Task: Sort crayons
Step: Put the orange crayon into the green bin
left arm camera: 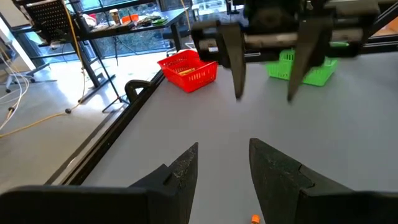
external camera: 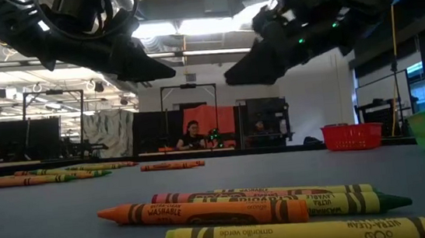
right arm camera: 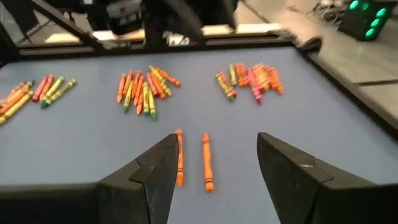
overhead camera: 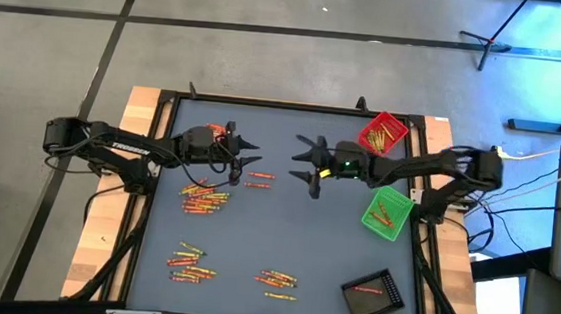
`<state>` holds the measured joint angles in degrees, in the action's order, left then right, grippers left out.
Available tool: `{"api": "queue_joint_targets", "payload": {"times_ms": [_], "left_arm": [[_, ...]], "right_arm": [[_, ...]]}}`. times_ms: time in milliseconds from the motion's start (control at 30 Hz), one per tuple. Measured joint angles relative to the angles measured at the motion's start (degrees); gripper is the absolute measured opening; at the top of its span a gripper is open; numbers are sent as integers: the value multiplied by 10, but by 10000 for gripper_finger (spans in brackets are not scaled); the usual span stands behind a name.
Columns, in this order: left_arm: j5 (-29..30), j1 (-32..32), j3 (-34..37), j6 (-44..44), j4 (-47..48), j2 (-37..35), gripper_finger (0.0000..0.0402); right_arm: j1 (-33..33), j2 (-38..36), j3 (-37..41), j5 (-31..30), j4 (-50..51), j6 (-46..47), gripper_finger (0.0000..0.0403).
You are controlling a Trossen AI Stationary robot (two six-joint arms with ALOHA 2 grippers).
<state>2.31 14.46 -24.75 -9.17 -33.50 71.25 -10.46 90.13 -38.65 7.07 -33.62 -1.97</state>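
Crayons [overhead camera: 204, 200] are mostly left scattered in clusters across the table [overhead camera: 285, 228], only a few being lodged in the red tray [overhead camera: 383, 133] and green tray [overhead camera: 388, 213], while left gripper [overhead camera: 251, 154] and right gripper [overhead camera: 302, 163] are held mid-table, jaws apart, empty.

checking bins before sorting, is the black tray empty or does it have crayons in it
Not empty: the black tray holds a single reddish crayon.
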Motion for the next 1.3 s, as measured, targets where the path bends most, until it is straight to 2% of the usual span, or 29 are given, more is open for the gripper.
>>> {"api": "queue_joint_targets", "payload": {"times_ms": [467,1100,1200,1300], "left_arm": [[0,0,0,0,0,0,127],[2,0,0,0,0,0,127],[2,0,0,0,0,0,127],[2,0,0,0,0,0,127]], "right_arm": [[11,181,-110,5,6,0,216],[11,294,-175,-21,7,-19,215],[11,301,-175,-21,10,-20,201],[11,303,-176,-20,20,-28,170]]}}
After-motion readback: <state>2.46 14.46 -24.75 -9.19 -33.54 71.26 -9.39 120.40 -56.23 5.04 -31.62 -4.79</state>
